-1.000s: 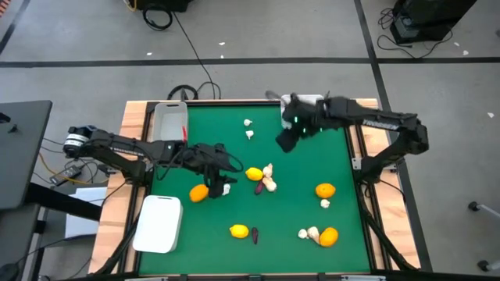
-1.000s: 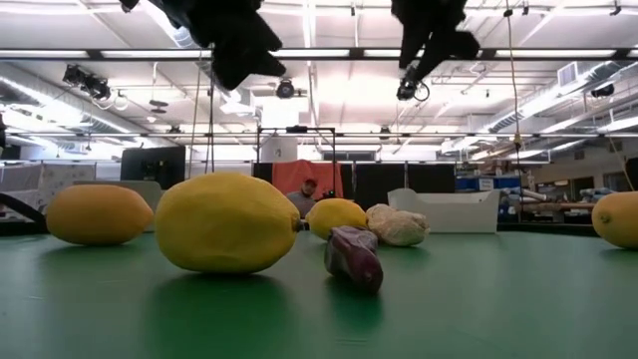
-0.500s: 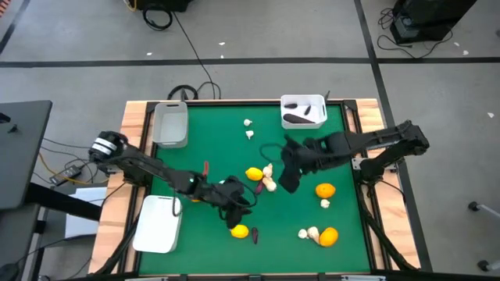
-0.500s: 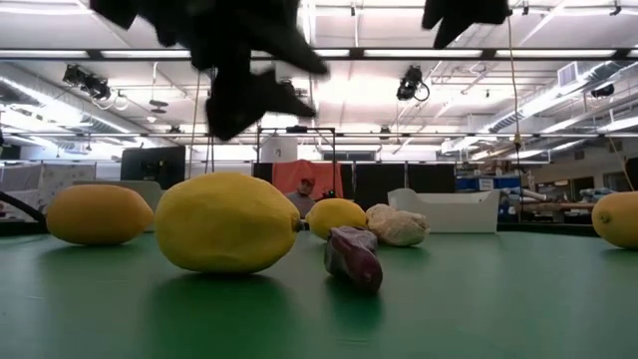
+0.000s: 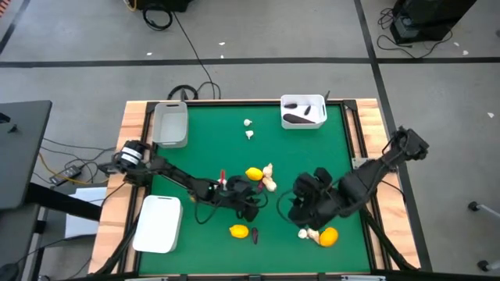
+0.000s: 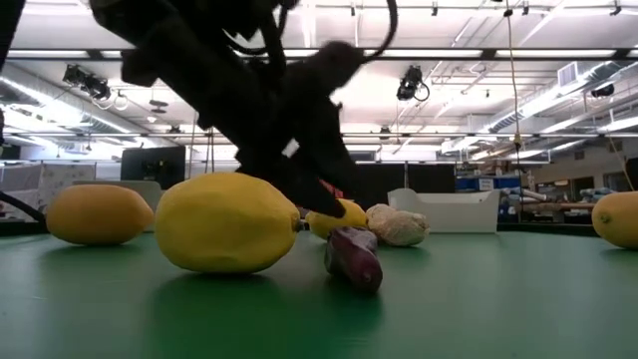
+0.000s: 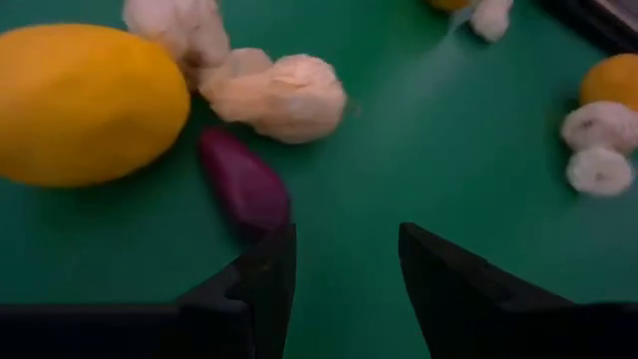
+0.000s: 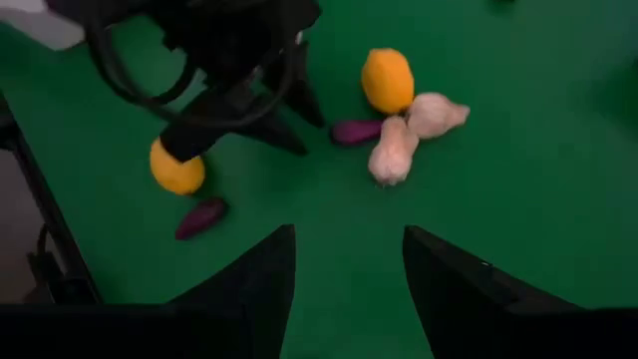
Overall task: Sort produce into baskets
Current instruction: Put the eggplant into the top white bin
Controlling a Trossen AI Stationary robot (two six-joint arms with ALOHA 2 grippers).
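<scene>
From above, the left gripper [image 5: 248, 201] hangs low over the green worktop [image 5: 211, 140], just beside the yellow lemon [image 5: 254, 174] at its middle. The left wrist view adds what that hides: its fingers [image 7: 264, 274] stand narrowly apart, empty, one tip nearly touching a purple eggplant piece [image 7: 244, 186] lying against that lemon, with garlic bulbs [image 7: 284, 95] alongside. The right gripper [image 5: 299, 208] hovers farther from the lemon, fingers [image 8: 261, 279] parted, seemingly empty. The white basket [image 5: 303, 111] beyond the lemon holds dark pieces.

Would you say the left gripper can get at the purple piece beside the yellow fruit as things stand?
Probably yes: the left gripper is open and empty, with the purple piece lying just ahead of one finger. The yellow fruit and garlic bulbs crowd it.
</scene>
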